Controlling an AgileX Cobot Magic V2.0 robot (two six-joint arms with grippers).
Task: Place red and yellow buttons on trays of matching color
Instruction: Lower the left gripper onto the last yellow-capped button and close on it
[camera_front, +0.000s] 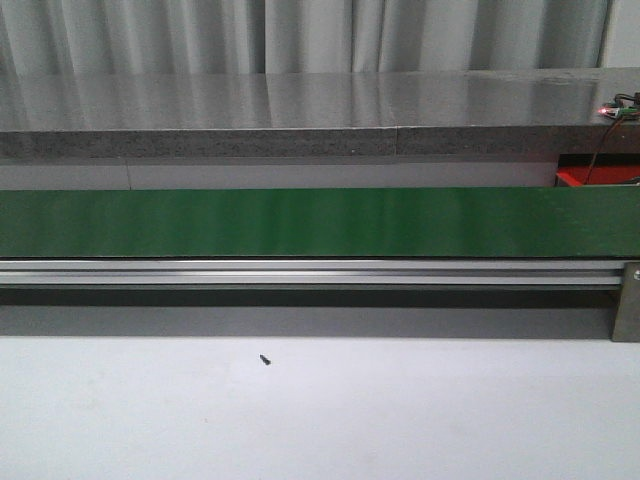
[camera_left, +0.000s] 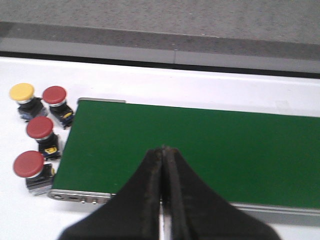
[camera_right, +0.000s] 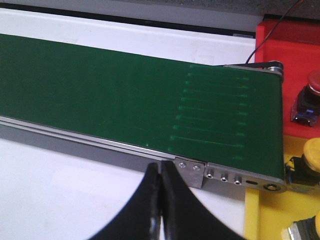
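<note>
In the left wrist view, three red buttons (camera_left: 54, 95) (camera_left: 40, 128) (camera_left: 28, 164) and one yellow button (camera_left: 22, 92) stand on the white table beside the end of the green belt (camera_left: 200, 150). My left gripper (camera_left: 163, 149) hangs shut and empty over that belt. In the right wrist view, a red tray (camera_right: 292, 55) holds a red button (camera_right: 314, 82), and a yellow tray (camera_right: 280, 220) holds a yellow button (camera_right: 312, 152), both past the belt's other end. My right gripper (camera_right: 161, 164) is shut and empty over the belt's metal rail. Neither gripper shows in the front view.
The green conveyor belt (camera_front: 300, 222) runs across the front view with an aluminium rail (camera_front: 300, 272) before it and a grey shelf (camera_front: 300, 110) behind. A small black screw (camera_front: 265, 359) lies on the white table. A corner of the red tray (camera_front: 585, 178) shows at right.
</note>
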